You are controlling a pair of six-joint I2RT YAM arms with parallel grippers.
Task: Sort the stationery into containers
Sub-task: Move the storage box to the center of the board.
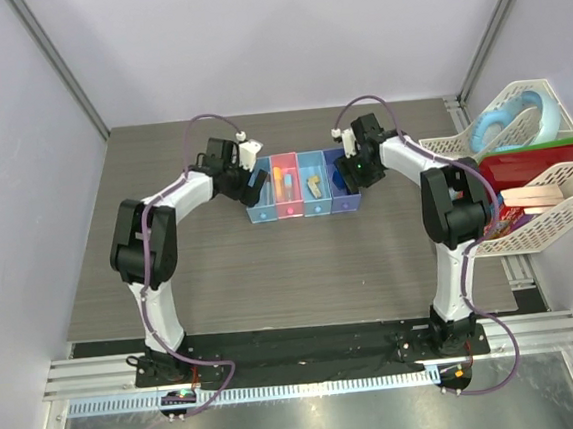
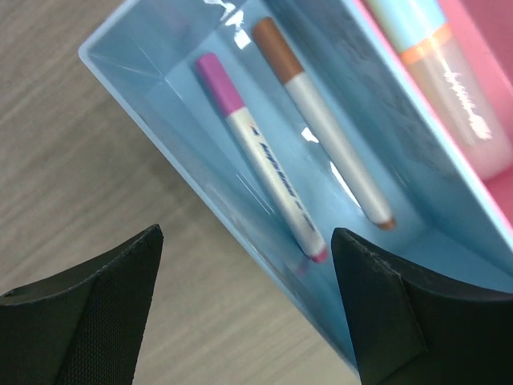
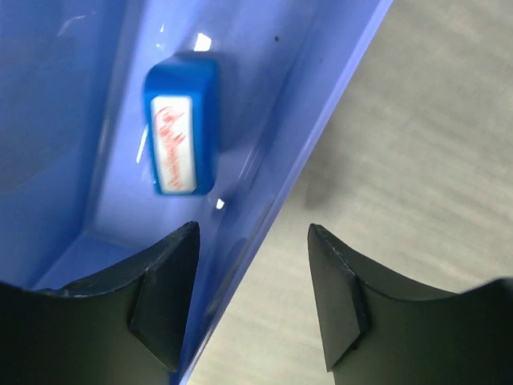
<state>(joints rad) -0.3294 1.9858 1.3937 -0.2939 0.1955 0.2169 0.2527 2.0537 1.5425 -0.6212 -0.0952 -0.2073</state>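
Stationery binned. Pink pen [image 2: 260,156] and brown pen [image 2: 325,132] lie in blue box [image 2: 144,104], long axes 11-to-5, at 12 o'clock of left gripper [image 2: 247,237], jaws apart and empty. Block [image 3: 180,124] sits in purple box [image 3: 321,104], 11 o'clock of right gripper [image 3: 252,227], likewise spread, empty.

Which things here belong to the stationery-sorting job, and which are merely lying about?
Job in hand: row of four boxes; pink-capped pen; brown-capped pen; blue block; tan eraser.
Lying about: white mesh baskets; blue ring; books.
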